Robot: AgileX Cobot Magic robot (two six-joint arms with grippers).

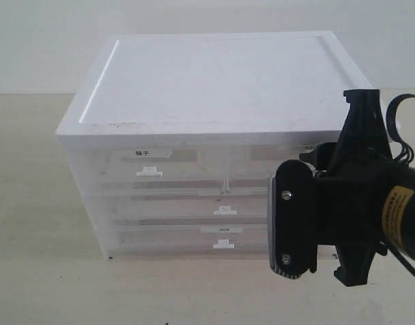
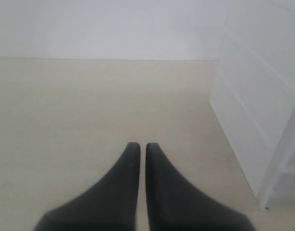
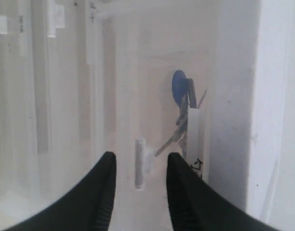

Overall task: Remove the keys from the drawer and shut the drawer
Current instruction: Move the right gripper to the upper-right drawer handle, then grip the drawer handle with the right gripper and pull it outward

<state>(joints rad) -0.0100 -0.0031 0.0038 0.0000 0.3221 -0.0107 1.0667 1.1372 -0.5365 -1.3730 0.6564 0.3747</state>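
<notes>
The keys (image 3: 182, 113), with a round blue fob (image 3: 178, 86), show through the translucent front of the drawer (image 3: 152, 72) in the right wrist view. My right gripper (image 3: 140, 159) is open, and the drawer's small white tab handle (image 3: 140, 164) stands between its fingers without touching them. In the exterior view the right arm (image 1: 342, 203) covers most of that upper right drawer (image 1: 261, 159), and the keys are hidden there. My left gripper (image 2: 143, 147) is shut and empty over the bare table, beside the cabinet (image 2: 253, 96).
The white cabinet (image 1: 214, 74) stands on a pale table (image 1: 38, 203). Its upper left drawer (image 1: 149, 166) bears a black-character label. Two full-width drawers (image 1: 224, 211) lie below. The cabinet's side wall (image 3: 277, 96) runs close to the left gripper.
</notes>
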